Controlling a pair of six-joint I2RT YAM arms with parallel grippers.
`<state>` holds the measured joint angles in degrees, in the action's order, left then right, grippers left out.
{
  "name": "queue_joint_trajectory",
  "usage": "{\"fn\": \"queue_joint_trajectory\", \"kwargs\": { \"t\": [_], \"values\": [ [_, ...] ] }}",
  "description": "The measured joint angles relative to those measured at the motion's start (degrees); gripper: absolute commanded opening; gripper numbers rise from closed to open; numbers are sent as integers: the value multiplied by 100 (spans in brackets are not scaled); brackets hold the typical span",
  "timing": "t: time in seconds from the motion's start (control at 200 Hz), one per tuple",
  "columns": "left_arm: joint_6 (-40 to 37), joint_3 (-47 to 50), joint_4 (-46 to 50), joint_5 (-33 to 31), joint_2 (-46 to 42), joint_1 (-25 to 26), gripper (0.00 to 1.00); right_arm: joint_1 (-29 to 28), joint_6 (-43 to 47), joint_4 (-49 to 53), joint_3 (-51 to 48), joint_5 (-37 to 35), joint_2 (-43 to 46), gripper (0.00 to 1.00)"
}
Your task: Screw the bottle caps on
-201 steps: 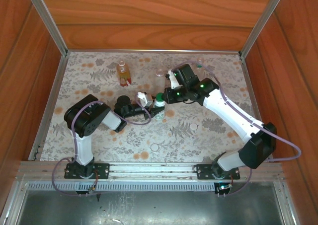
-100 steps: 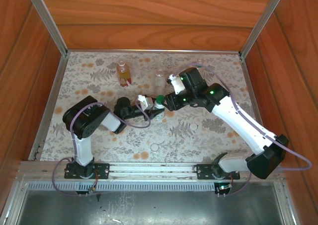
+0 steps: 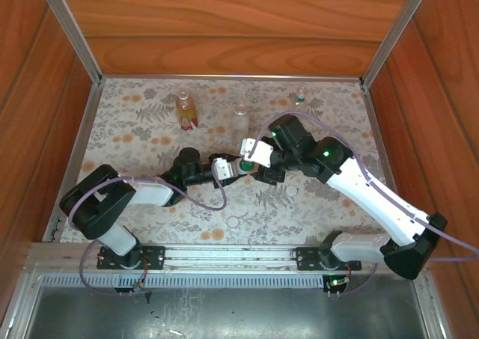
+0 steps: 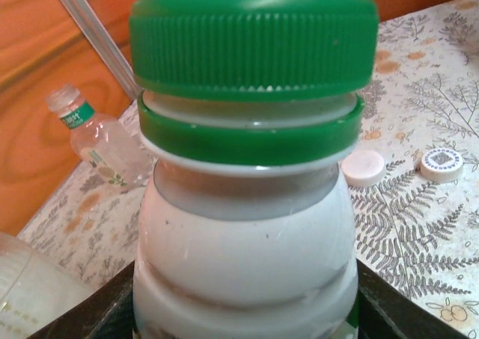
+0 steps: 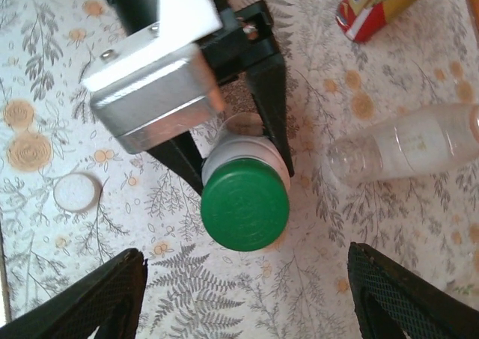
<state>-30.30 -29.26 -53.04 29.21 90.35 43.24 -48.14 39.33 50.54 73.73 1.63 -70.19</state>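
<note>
Between the fingers of our left gripper sits the white bottle, clamped by its body so it cannot spin under a twisting hand. The green cap rests on its neck; we cannot tell whether it is fully tight. Directly above it hangs our right gripper, jaws wide apart and still short of the cap, touching nothing.
</note>
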Motion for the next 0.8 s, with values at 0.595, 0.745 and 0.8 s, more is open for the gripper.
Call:
{"fn": "queue_joint_trajectory", "kwargs": {
  "t": [0.595, 0.745, 0.8],
  "values": [
    [-105, 9, 297, -94, -120, 9, 51, -63, 407, -323, -11, 2, -680, 54],
    [-105, 9, 299, -98, -125, 9, 51, -63, 411, -334, -20, 4, -758, 52],
    [-105, 9, 299, -105, -125, 9, 51, -63, 415, -337, -20, 4, -774, 50]
  ]
}}
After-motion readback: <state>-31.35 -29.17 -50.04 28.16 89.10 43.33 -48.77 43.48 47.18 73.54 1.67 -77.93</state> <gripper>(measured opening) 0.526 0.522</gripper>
